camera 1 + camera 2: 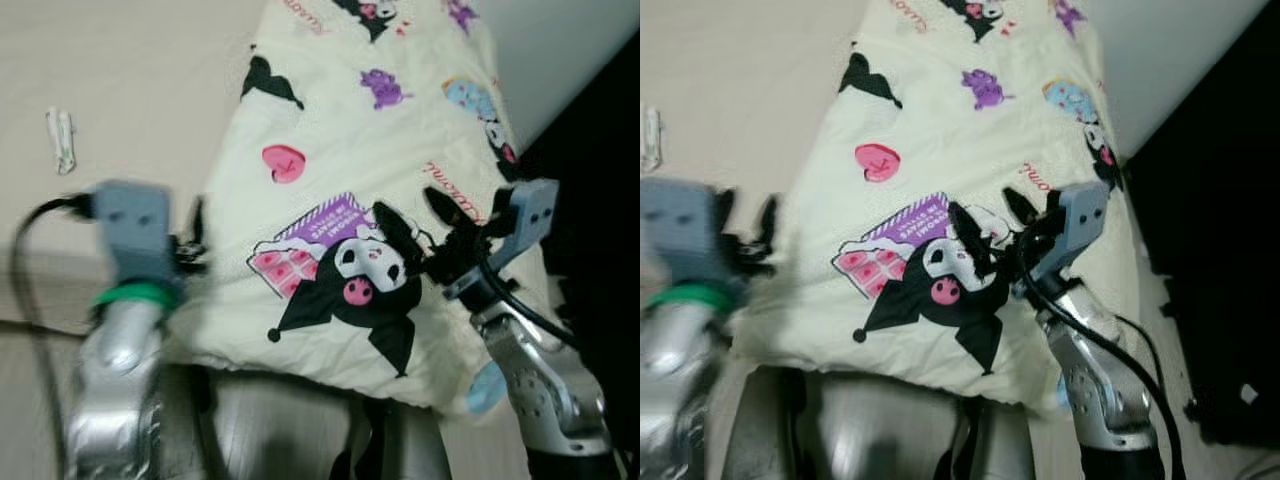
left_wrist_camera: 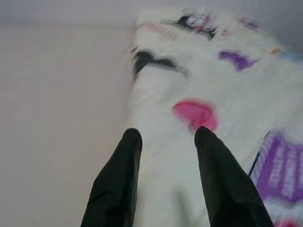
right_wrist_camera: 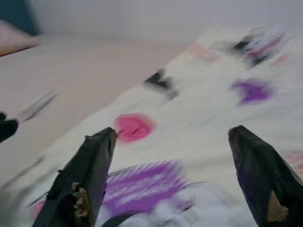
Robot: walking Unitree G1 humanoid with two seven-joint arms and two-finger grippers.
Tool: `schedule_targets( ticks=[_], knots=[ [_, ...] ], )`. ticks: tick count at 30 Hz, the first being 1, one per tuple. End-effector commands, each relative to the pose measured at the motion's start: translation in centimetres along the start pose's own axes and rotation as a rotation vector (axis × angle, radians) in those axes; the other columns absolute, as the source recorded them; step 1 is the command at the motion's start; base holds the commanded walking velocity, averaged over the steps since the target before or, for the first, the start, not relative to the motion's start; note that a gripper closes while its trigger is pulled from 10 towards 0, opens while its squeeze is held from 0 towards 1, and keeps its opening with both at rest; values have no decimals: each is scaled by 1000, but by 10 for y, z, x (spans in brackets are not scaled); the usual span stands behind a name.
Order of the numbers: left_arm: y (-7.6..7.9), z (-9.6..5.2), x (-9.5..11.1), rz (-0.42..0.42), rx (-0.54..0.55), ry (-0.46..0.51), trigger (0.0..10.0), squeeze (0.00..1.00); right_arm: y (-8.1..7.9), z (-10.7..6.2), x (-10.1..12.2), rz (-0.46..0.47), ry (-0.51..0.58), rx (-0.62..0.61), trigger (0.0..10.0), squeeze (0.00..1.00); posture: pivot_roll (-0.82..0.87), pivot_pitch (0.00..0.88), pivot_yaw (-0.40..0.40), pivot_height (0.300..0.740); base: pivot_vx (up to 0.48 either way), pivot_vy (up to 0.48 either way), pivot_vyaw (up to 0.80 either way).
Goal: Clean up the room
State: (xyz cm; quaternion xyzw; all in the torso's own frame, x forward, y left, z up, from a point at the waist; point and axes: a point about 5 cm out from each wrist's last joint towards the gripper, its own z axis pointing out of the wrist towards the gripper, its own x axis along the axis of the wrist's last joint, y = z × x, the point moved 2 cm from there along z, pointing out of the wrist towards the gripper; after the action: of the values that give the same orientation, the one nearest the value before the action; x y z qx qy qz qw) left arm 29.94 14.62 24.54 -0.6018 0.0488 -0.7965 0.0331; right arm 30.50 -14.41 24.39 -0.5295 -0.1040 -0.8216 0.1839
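A: Blanket (image 1: 390, 170) status?
B: Cream, cartoon print, lying flat on the bed (image 1: 140, 80). Runs from 6 o'clock, just in front of the robot, up toward 1 o'clock. Pink heart (image 1: 283, 163) near the middle, purple patch (image 1: 325, 222) below it.
A: Right gripper (image 1: 412, 228)?
B: Over the blanket at about 4 o'clock, by the black-and-white character. Fingers wide apart, nothing between them.
A: Left gripper (image 2: 165, 142)?
B: At the blanket's left edge, about 8 o'clock. Fingers apart, gap narrower, holding nothing. Head views are blurred there.
A: Anything else?
B: Small white object (image 1: 61, 139) on the bed at 10 o'clock, well apart from the blanket. Can't tell what it is.
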Motion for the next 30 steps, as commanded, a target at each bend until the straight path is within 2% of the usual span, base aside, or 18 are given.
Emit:
schedule_targets(
  ticks=[1, 2, 3, 5, 6, 8, 16, 18, 30],
  knots=[
    [2, 11, 0, -32, 11, 16, 10000, 0, 18, -3, 3, -87, 36, -128, 10000, 0, 156, 122, -107, 507, 0, 0, 0],
    [2, 11, 0, -32, 11, 16, 10000, 0, 18, -3, 3, -87, 36, -128, 10000, 0, 156, 122, -107, 507, 0, 0, 0],
    [0, 22, 4, -71, 23, 23, 10000, 0, 24, 1, 8, -153, 63, -177, 10000, 0, 154, 108, -93, 507, 0, 0, 0],
    [-7, 35, 9, -176, 70, 26, 10000, 0, 27, 9, 16, -172, 124, -207, 10000, 0, 154, 99, -90, 507, 0, 0, 0],
    [-10, 37, 9, -218, 85, 16, 10000, 0, 27, 11, 17, -165, 133, -198, 10000, 0, 154, 99, -90, 507, 0, 0, 0],
    [-10, 38, 9, -247, 92, 9, 10000, 0, 27, 13, 17, -177, 136, -191, 10000, 0, 156, 97, -93, 511, 0, 0, 0],
    [-6, 37, 8, -213, 91, 30, 10000, 0, 32, 18, 16, -180, 147, -215, 10000, 0, 175, 103, -101, 546, 0, 0, 0],
    [-7, 36, 5, -195, 95, 26, 10000, 0, 33, 16, 8, -170, 127, -225, 10000, 0, 181, 89, -109, 556, 0, 0, 0],
    [0, 39, 6, -189, 76, 31, 10000, 0, 35, 16, -3, -155, 115, -249, 10000, 0, 174, 109, -108, 600, 0, 0, 0]
  ],
)
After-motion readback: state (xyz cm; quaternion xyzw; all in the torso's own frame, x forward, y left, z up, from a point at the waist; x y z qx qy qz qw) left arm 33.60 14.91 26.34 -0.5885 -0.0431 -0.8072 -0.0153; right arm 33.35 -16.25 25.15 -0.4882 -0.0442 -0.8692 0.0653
